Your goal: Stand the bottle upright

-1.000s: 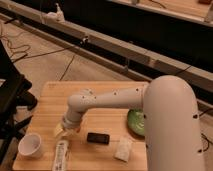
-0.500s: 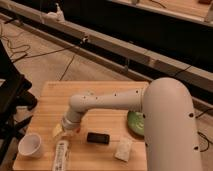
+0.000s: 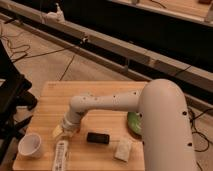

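Pincer (image 3: 62, 132) hangs low over the front-left part of the wooden tabletop (image 3: 55, 100), at the end of the white arm (image 3: 110, 102); whether it is wide or narrow cannot be told. Just below it the bottle (image 3: 61, 156) lies flat, its length running toward the front edge. A white cup (image 3: 30, 145) stands near the bottle's left side, close to the left edge. A black block (image 3: 97, 137) lies to the right of the pincer, a whitish packet (image 3: 123, 149) to the right of the block, and a green dish (image 3: 134, 124) under the arm. Bare wood spreads behind the pincer.
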You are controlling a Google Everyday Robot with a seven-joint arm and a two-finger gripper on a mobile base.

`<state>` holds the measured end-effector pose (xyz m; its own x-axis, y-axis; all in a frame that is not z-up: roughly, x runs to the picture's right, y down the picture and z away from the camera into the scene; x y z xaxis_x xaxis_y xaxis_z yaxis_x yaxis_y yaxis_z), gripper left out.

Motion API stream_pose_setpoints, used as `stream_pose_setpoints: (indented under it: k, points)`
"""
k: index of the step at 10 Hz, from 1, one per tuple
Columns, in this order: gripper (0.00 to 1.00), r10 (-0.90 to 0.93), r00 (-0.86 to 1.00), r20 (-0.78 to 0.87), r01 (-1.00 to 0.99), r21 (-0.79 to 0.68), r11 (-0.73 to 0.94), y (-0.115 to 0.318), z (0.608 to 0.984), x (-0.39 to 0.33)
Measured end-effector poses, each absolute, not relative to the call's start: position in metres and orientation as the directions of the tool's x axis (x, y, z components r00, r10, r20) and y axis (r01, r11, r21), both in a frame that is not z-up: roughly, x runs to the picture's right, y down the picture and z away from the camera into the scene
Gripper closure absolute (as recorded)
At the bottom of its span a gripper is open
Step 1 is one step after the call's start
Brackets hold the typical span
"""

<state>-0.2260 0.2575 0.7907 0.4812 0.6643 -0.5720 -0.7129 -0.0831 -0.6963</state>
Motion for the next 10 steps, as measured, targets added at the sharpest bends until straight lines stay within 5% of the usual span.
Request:
stream_pose_setpoints:
  k: [3, 6, 10]
  points:
    - [0.62, 0.653, 0.482, -0.584, -0.725, -0.684, -0.076, 0.264, 0.801, -0.223]
    - [0.96, 0.651, 0.477, -0.59, -0.738, -0.671, -0.068, 0.264, 0.807, -0.22]
    - [1.0, 0.68, 0.464, -0.567, -0.742, -0.668, -0.05, 0.246, 0.802, -0.214]
